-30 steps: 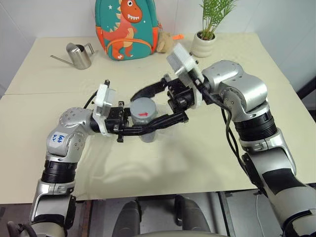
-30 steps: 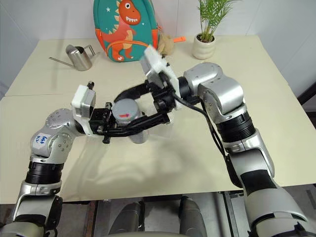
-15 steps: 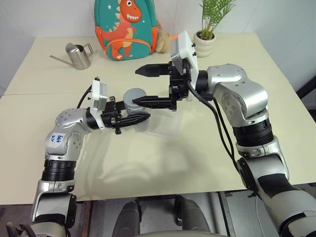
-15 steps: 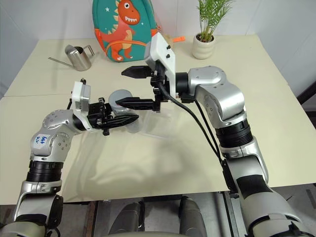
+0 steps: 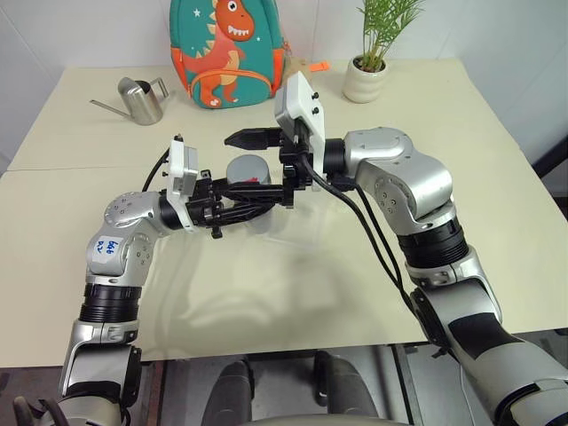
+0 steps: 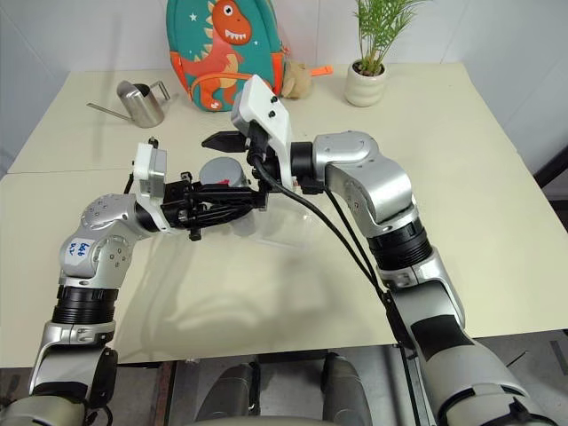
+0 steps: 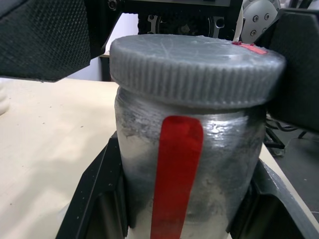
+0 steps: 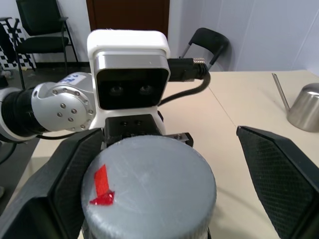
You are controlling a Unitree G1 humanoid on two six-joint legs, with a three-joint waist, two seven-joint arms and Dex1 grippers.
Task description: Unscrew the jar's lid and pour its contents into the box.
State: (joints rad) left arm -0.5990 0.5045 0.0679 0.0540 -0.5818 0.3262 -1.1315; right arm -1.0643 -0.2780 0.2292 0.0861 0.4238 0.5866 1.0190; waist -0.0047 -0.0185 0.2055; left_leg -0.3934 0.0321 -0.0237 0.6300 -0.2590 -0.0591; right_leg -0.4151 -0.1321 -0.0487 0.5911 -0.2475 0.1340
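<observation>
The left gripper is seen clamped on the jar, its two black fingers pressed against either side of the silvery-grey body, with the red stripe facing the wrist camera between them. The jar is held upright above the table, in front of the robot's chest. The lid is seated on the jar, its ribbed rim overhanging the body; a small red mark is carried on top, near the edge.

The right gripper is spread wide at lid height, one finger on each side of the cap. In the right wrist view a clear gap is seen between the far finger and the lid; the near finger lies close beside it, and contact cannot be told.

The box, clear and shallow, is set on the table just under and behind the two grippers, partly covered by them.

At the far side of the table are noted a steel watering can, a dinosaur backpack and a potted plant.
</observation>
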